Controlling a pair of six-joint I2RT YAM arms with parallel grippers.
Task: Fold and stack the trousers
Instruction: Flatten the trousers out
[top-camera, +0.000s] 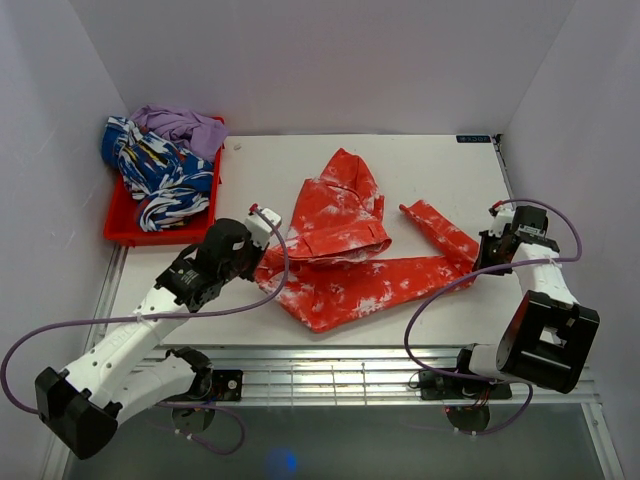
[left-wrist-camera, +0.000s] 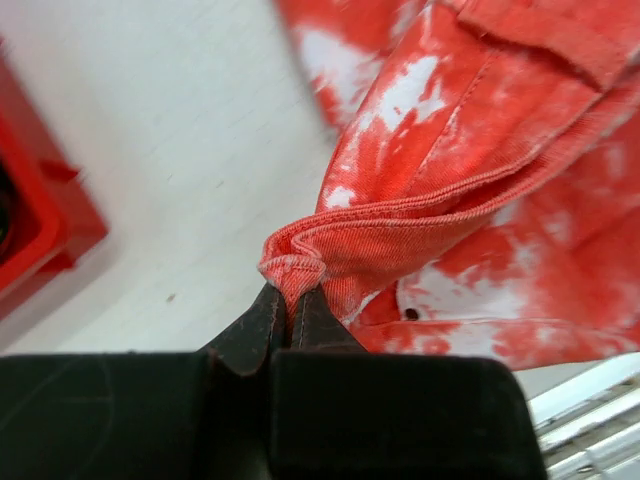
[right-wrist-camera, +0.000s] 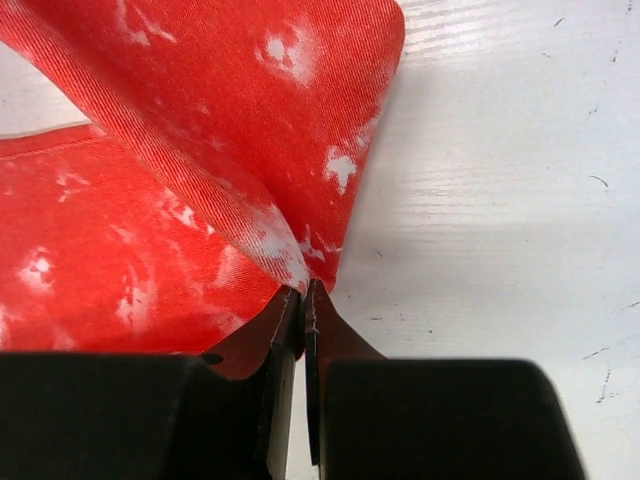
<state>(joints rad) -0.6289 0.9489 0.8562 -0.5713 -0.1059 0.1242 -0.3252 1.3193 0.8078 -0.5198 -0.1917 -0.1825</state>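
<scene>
The orange-red trousers (top-camera: 345, 250) with white blotches lie crumpled across the middle of the white table (top-camera: 440, 160). My left gripper (top-camera: 262, 240) sits at their left edge, shut on a bunched fold of the waistband (left-wrist-camera: 300, 262). My right gripper (top-camera: 480, 262) is at the right end of one leg. There it is shut on the leg's thin cloth edge (right-wrist-camera: 305, 270), which rises from the pinched fingertips (right-wrist-camera: 285, 310) and drapes to the left.
A red bin (top-camera: 122, 222) stands at the table's back left corner, holding a blue-and-white patterned garment (top-camera: 158, 170) and a purple garment (top-camera: 185, 125). A metal rack (top-camera: 330, 372) runs along the near edge. White walls close in on the table's sides and back.
</scene>
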